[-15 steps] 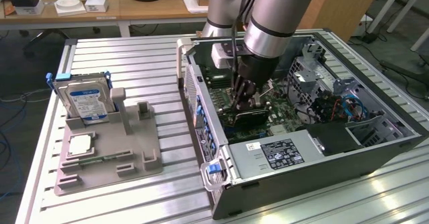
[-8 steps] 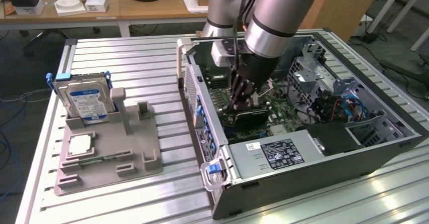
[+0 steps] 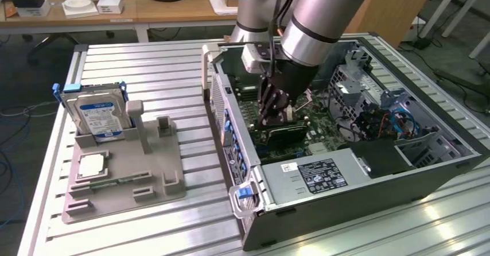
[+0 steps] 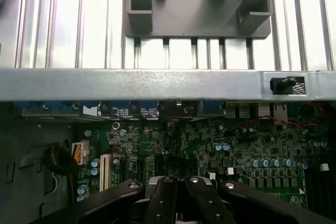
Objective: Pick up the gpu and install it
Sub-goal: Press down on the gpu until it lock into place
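Nearest in the exterior view stands the open computer case (image 3: pixel 368 193), a dark metal box lying on its side on the ribbed aluminium table (image 3: pixel 153 72). At its near end sits the boxy power supply (image 3: pixel 314 178) with a white label on top. Behind that lies the green motherboard (image 3: pixel 322 132), studded with small parts, and toward the exterior view's right a drive cage (image 3: pixel 360 84) of bare perforated metal with blue cables (image 3: pixel 402 121) beside it.

Inside the case, the gripper (image 3: pixel 277 118) reaches down over the motherboard. Its black fingers (image 4: pixel 197 203) are clenched together, and just under them is the gpu (image 3: pixel 285 134), a thin, flat, dark card standing on edge against the board. The fingers do not pinch the card; whether they press on it cannot be told. In the wrist view the board shows rows of round capacitors and a pale slot (image 4: pixel 105 171), with the case's grey rim (image 4: pixel 157 85) across the middle.

To the exterior view's left, well apart from the case, a grey moulded holder tray (image 3: pixel 130 178) rests on the table. Its upright slot holds a silver hard drive (image 3: pixel 96 115) with a blue label, standing on end, and a flat square chip (image 3: pixel 90 165) lies in a shallow recess. Farthest back are wooden desks (image 3: pixel 168 9) with small boxes.
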`<action>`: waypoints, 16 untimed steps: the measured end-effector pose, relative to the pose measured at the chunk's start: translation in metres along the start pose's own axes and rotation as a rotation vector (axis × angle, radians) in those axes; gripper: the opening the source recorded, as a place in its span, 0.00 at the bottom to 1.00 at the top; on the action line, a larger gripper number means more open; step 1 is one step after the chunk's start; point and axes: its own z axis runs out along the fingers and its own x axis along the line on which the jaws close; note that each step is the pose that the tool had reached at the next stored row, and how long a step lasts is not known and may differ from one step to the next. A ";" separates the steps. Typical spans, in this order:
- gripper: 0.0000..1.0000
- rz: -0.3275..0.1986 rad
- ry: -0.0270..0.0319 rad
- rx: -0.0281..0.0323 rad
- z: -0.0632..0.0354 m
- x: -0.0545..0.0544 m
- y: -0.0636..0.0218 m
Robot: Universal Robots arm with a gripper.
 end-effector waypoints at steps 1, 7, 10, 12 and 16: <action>0.10 0.000 0.0002 -0.0092 -0.0001 0.000 -0.0002; 0.10 0.001 0.0005 -0.0299 -0.0052 0.000 -0.0003; 0.10 0.001 0.0007 -0.0330 -0.0118 -0.001 0.0011; 0.10 0.002 0.0008 -0.0399 -0.0153 -0.001 0.0017; 0.10 0.004 0.0016 -0.0849 -0.0172 -0.001 0.0010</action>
